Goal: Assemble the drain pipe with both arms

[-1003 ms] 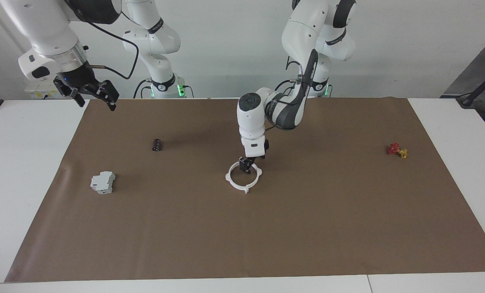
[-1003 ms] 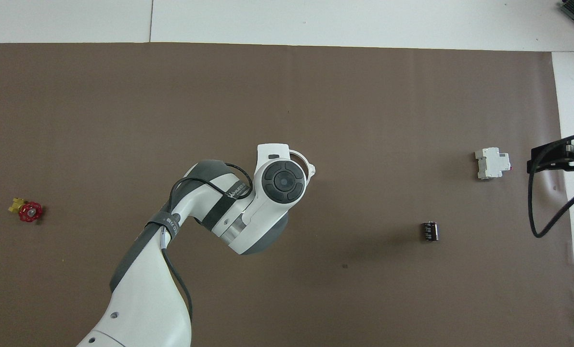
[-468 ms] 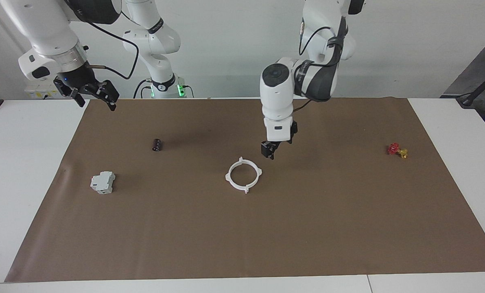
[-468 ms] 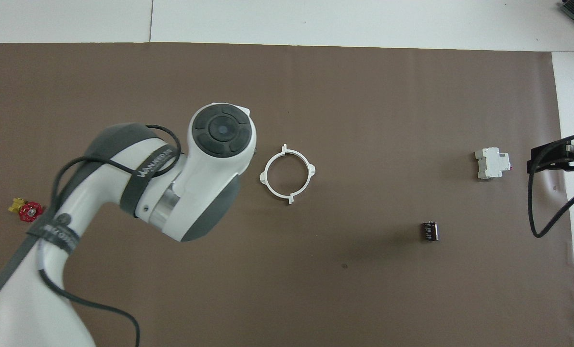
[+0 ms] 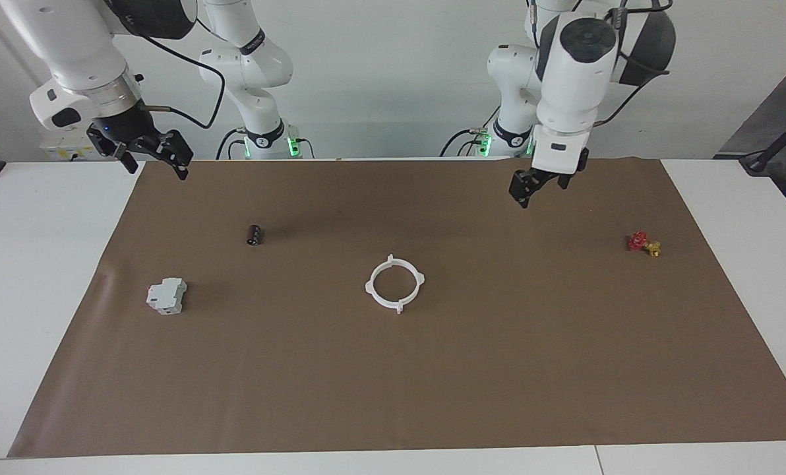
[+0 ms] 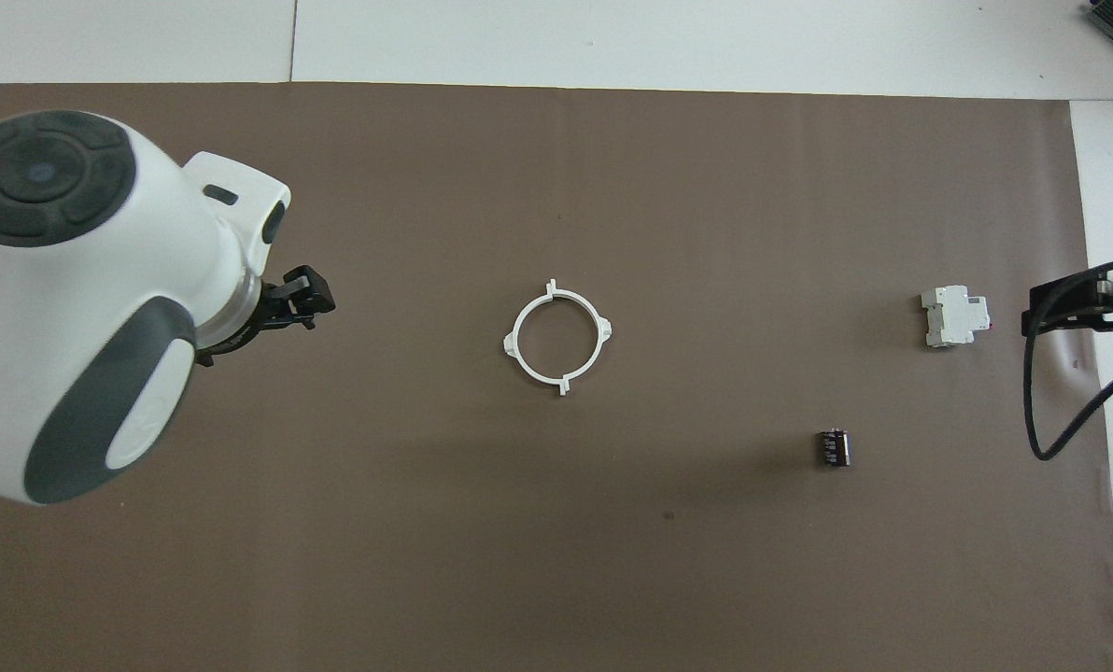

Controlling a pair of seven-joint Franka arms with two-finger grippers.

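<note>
Left gripper (image 5: pixel 531 184): jaws spread wide, empty, raised over brown mat (image 5: pixel 498 369) toward left arm's end. Right gripper (image 5: pixel 148 153): jaws wide, empty, waiting over mat's edge at right arm's end. Drain pipe (image 5: pixel 395 284): closed white ring, flat mid-mat on desk (image 5: pixel 30 277), untouched.

One white ring (image 5: pixel 395 284), one grey block (image 5: pixel 166 295) and one dark cylinder (image 5: pixel 254 235) are counted. One red-and-gold valve (image 5: pixel 643 243) and two arms are seen.

A white table (image 5: pixel 37 264) carries a brown mat (image 5: pixel 498 369) bearing ring (image 5: pixel 395 284), grey block (image 5: pixel 166 295), black cylinder (image 5: pixel 254 235), red valve (image 5: pixel 643 243).
</note>
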